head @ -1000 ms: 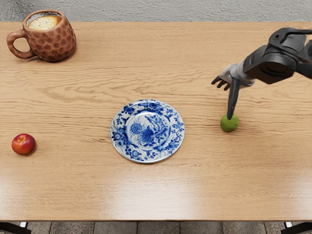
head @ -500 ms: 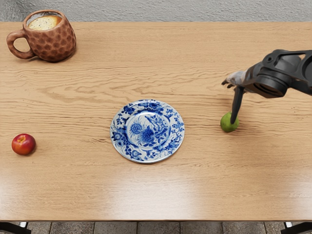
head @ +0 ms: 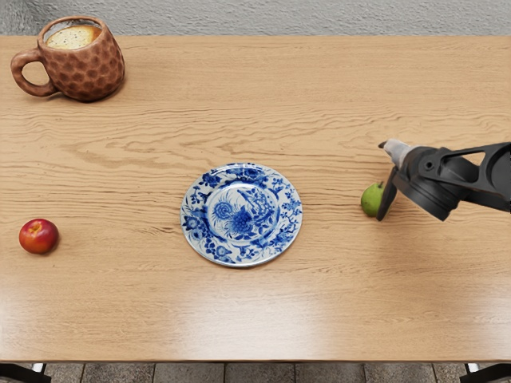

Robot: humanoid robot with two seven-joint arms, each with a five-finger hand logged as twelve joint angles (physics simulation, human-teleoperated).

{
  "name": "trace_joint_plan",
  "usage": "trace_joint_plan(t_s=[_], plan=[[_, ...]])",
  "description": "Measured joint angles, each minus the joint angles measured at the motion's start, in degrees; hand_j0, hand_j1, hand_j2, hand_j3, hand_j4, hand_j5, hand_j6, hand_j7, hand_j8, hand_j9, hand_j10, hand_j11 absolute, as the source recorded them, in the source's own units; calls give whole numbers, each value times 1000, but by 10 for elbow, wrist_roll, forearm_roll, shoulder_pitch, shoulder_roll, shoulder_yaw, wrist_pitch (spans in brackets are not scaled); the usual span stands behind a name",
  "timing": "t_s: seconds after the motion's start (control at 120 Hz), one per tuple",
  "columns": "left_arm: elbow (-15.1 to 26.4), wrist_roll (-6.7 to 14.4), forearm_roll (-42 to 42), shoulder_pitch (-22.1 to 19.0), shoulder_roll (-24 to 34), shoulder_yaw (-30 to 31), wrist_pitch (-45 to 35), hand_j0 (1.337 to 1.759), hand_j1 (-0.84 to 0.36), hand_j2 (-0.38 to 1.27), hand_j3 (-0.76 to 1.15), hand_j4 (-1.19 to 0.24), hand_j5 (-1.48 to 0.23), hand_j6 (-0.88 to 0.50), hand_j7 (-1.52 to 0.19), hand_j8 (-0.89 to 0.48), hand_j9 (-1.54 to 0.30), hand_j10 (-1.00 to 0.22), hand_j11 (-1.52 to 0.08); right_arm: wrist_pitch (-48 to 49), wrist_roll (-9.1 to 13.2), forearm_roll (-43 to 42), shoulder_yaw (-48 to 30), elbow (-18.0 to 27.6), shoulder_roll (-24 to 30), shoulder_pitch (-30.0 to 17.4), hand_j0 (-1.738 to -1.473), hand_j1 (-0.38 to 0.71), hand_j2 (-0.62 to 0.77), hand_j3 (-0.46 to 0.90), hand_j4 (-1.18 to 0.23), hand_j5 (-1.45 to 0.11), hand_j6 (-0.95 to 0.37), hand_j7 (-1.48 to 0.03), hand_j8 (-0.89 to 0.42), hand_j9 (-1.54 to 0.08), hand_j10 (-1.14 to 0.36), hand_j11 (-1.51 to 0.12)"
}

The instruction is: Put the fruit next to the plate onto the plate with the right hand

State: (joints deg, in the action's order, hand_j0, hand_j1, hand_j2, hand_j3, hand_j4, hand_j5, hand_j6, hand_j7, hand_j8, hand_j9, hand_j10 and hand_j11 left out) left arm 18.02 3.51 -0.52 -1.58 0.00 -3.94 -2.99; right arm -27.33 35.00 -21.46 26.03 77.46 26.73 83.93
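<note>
Green fruit [head: 370,199] at the plate's [head: 241,214] 3 o'clock may roll away across the tabletop [head: 319,96] if the right hand [head: 406,179], its grip unreadable from here, nudges it sideways.

Right hand [head: 397,170] low, forearm level.

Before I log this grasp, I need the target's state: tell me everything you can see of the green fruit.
The green fruit is small, round and smooth, yellowish green, with what looks like a short stem at the top, so it sits about upright. It rests on the wooden table, right of the plate and clear of it. The right hand lies against its right side and hides that edge; whether it grips the fruit cannot be told.
</note>
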Motion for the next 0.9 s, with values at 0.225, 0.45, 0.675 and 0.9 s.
trace_joint_plan(t_s=[0.225, 0.45, 0.675, 0.9], plan=[[0, 0, 0, 0, 0, 0, 0, 1658, 346, 0, 0, -2, -3, -2, -3, -2, -3, -2, -3, -5, 0, -3, 1, 12, -4, -6, -1658, -307, -6, 0, -37, -47, -38, -46, -37, -46, -37, -46], [0, 0, 0, 0, 0, 0, 0, 1658, 346, 0, 0, -2, -3, -2, -3, -2, -3, -2, -3, -25, 0, 1, 0, 60, 15, -2, -1658, -306, -6, 0, -37, -47, -38, -47, -38, -47, -37, -47], [0, 0, 0, 0, 0, 0, 0, 1658, 346, 0, 0, -2, -3, -2, -3, -2, -3, -2, -3, -34, 0, 1, 1, 63, 17, -3, -1658, -182, -27, 0, -141, -182, -141, -182, -141, -182, -141, -182], [0, 0, 0, 0, 0, 0, 0, 1658, 346, 0, 0, -2, -3, -2, -3, -2, -3, -2, -3, -50, 0, 1, 1, 62, 11, -7, -1658, -43, -50, 0, -257, -333, -258, -333, -257, -333, -257, -333]])
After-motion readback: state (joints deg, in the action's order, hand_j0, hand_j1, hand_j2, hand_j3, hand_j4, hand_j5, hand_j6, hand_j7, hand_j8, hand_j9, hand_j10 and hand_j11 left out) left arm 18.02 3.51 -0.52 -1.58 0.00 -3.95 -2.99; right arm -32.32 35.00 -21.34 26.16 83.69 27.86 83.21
